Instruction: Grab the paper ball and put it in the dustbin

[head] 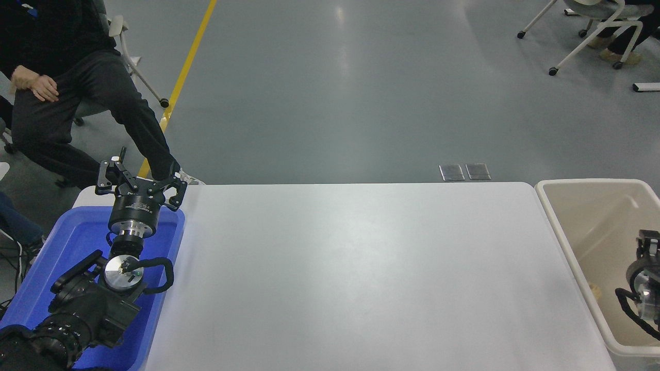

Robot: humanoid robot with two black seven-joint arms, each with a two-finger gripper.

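Observation:
The beige dustbin (567, 226) stands off the table's right end. A small tan piece, apparently the paper ball (594, 292), lies inside it against the near-left wall, only partly in view. My right gripper (648, 243) comes in from the right edge and hangs over the inside of the dustbin, to the right of the ball and mostly cut off by the picture's edge. My left arm is parked at the lower left, and its gripper (140, 181) is open and empty above the far end of a blue tray.
The blue tray (77, 242) sits at the table's left end under my left arm. The white table (350, 268) spans the middle. A seated person's leg and shoe (170, 165) reach close to the table's far left corner. Chairs stand at the top right.

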